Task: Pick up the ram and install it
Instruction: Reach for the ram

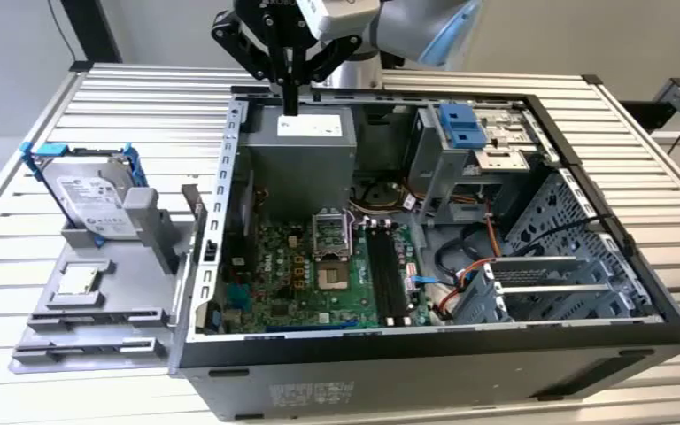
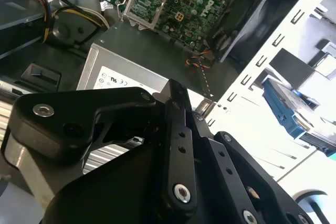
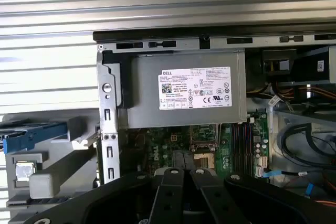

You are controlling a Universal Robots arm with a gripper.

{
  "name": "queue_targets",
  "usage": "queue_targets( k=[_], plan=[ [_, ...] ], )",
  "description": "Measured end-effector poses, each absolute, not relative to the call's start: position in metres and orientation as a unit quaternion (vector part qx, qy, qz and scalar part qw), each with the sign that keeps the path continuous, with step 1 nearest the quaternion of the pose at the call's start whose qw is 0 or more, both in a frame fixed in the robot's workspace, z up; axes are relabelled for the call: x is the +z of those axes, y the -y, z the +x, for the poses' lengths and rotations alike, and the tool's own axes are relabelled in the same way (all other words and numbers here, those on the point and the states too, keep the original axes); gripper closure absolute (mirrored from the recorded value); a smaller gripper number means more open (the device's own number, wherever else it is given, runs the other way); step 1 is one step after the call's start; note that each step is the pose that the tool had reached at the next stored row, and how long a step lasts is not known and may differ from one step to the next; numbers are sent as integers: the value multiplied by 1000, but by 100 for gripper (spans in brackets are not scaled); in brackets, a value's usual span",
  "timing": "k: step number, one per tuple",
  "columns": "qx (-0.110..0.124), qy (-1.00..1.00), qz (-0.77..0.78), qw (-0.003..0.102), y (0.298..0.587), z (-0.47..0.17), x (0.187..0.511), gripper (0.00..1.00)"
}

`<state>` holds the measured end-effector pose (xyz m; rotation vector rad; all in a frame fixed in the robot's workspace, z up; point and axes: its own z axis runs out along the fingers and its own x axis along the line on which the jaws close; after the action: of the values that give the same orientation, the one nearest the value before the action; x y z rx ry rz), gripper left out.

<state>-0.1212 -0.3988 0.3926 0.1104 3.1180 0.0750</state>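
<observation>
My claw (image 1: 289,102) hangs pinched together, seemingly empty, above the power supply (image 1: 298,159); ram pickup and install both look undone.

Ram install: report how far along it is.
Done: nothing visible; the black slots on the motherboard look empty. In hand: the gripper hangs over the power supply, away from the slots; I can't tell whether it carries the ram. Left: the ram is not yet seated in a slot.
</observation>
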Motion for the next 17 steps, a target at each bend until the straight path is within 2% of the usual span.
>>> queue_targets(
  k=[17],
  plan=[
    [24, -999, 35, 10, 399, -158, 393, 100]
  ],
)
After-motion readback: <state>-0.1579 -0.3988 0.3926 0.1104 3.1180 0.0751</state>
